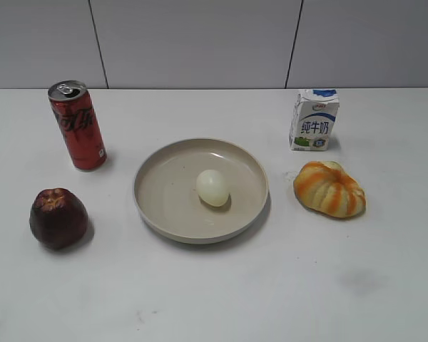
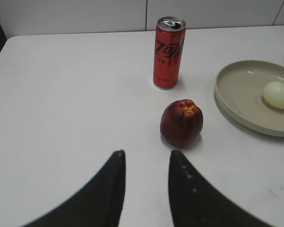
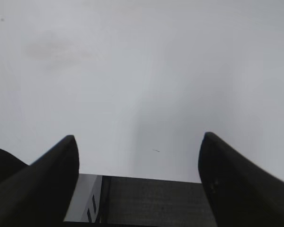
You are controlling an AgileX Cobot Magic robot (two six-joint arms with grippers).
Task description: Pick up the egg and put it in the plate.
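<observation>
- The plate (image 1: 153, 206) stands in the middle of the bench (image 1: 271, 292).
- The egg (image 1: 212, 188) lies in the plate, near its centre.
- The can (image 1: 78, 125) stands upright behind and to the left of the plate.
- The apple (image 1: 58, 218) sits left of the plate, in front of the can.
- The milk carton (image 1: 314, 120) stands upright behind and to the right of the plate.
- The bread roll lies right of the plate, in front of the carton.

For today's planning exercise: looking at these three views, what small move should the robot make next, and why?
Probably none beyond holding both arms back: the egg already lies inside the plate, and both the left end effector and right end effector are open, empty, and away from it.
</observation>
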